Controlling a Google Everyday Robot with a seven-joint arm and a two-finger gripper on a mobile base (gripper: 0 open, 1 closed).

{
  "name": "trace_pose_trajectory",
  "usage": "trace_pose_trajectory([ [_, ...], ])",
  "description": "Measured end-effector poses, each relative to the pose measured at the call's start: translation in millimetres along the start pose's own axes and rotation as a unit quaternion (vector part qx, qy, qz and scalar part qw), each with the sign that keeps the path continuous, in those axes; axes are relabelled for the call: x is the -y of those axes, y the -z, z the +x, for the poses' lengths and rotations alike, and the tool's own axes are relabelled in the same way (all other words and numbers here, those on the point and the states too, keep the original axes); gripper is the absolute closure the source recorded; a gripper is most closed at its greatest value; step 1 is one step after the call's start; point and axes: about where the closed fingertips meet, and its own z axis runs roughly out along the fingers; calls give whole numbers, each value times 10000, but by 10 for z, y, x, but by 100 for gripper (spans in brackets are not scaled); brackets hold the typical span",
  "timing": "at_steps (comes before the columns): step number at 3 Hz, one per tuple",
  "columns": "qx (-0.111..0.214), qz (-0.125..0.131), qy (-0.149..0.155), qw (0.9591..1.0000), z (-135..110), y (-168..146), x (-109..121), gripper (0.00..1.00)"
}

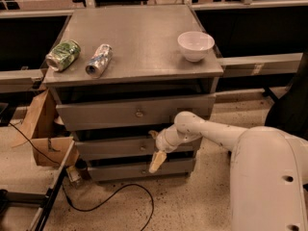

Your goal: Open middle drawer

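Speckled floor (183, 206) lies nearest, with a black cable (120, 196) looping across it below and left of the knob (143, 148), and a cardboard box (43, 138) open well to the knob's left. From the knob's right the white arm (216, 134) reaches in, and the gripper (155, 148) sits just beside the knob, on its right. Its tan fingers (157, 161) are spread apart, one above the knob's level and one hanging below it, grasping nothing. The knob sits on the middle drawer (110, 147), a long horizontal front that looks shut, with the bottom drawer (120, 171) under it and the top drawer (106, 114) over it. I judge the next move is a short shift left to close on the knob, nothing blocking. Above and behind, the worktop (144, 47) carries a green can (63, 55), a silver can (98, 60) and a white bowl (195, 45).
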Motion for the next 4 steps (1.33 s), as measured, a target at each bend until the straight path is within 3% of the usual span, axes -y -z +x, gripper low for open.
trace_pose_trajectory([
  [1, -100, -95, 24, 9999, -12, -112, -33, 18],
  [4, -146, -101, 27, 9998, -101, 23, 22, 89],
])
